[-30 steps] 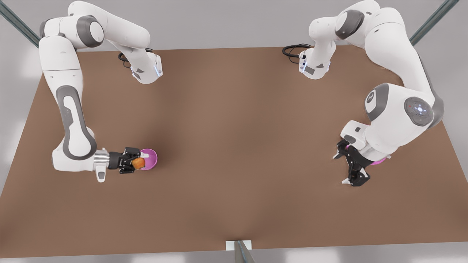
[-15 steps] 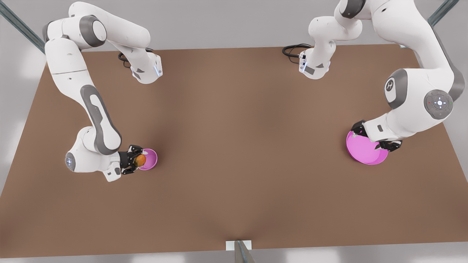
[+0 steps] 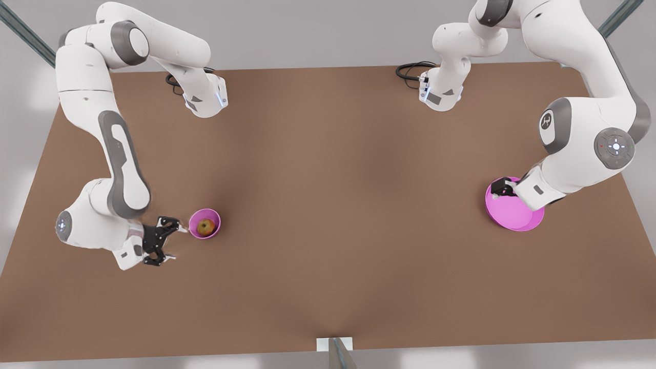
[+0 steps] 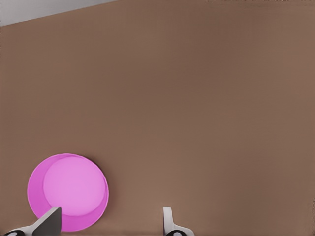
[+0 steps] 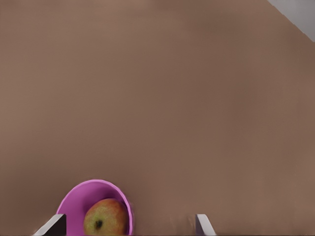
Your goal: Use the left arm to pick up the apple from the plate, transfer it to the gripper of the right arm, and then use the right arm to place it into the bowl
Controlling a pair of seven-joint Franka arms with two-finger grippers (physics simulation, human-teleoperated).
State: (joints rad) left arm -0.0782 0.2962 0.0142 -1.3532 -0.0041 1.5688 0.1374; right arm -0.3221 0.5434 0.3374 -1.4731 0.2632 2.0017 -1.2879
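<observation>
Apple (image 3: 206, 226) sits inside the bowl (image 3: 217, 221) w/ nothing touching it, so the placing step looks done. Right gripper (image 3: 167, 243), on the front view's left, hangs just beside the bowl w/ its 2 fingers spread wide & empty, forearm bent low over the table (image 3: 333, 205), prob. to clear the rim. Left gripper (image 3: 499, 188) waits over the plate's (image 3: 512, 218) edge on the front view's right, fingers also apart, holding nothing; wrist tucked under its elbow.
</observation>
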